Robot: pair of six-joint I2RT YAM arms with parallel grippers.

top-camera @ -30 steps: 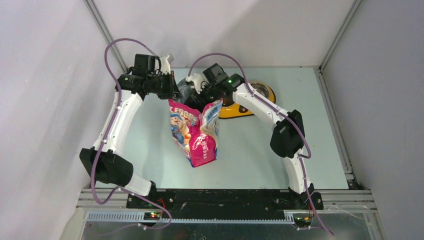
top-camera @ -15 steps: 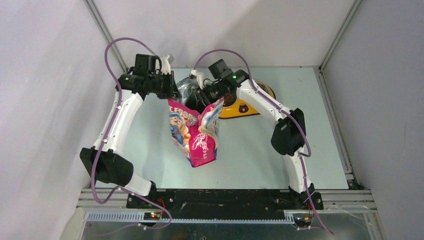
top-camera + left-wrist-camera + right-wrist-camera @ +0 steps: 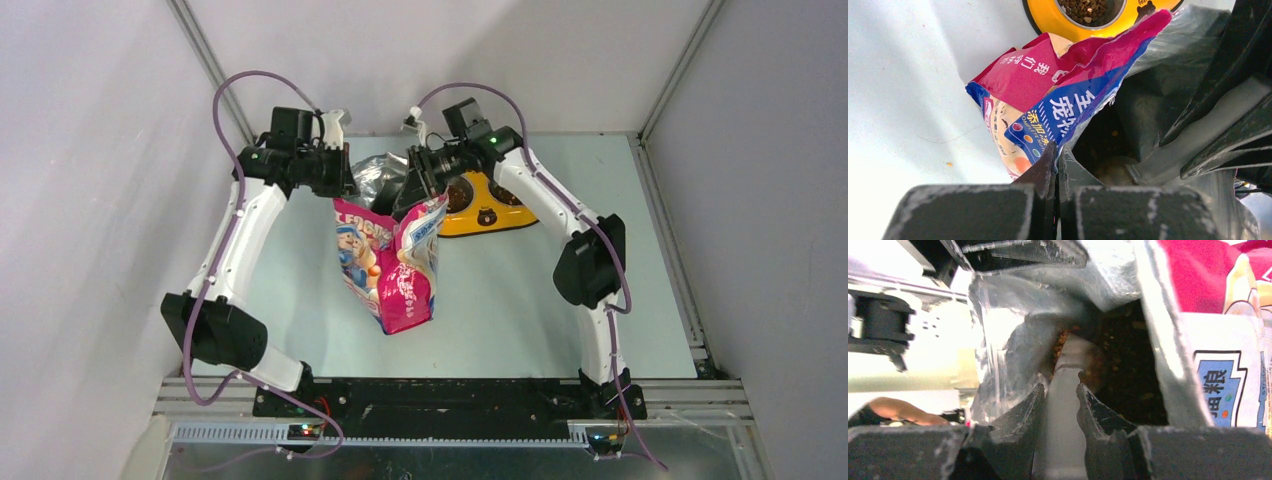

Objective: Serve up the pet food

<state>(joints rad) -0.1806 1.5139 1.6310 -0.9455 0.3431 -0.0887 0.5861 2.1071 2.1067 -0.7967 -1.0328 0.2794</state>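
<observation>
The pink-and-blue cat food bag (image 3: 392,265) stands open mid-table, silver lining showing. My left gripper (image 3: 345,185) is shut on the bag's left rim (image 3: 1068,135) and holds the mouth open. My right gripper (image 3: 410,195) reaches into the mouth, shut on the handle of the clear plastic scoop (image 3: 1068,370). The scoop's bowl is down in the brown kibble (image 3: 1123,365) inside the bag. Kibble also lies in a steel cup of the yellow double bowl (image 3: 1083,7), just behind the bag (image 3: 490,210).
The yellow bowl (image 3: 520,215) sits at the back right of the bag, partly behind my right arm. Grey walls and frame rails close in at the back and sides. A stray crumb (image 3: 949,163) lies on the table left of the bag.
My right arm has swung up, tilting its gripper closer to level in the bag's mouth. The yellow bowl is more exposed. The left gripper and bag have stayed put.
</observation>
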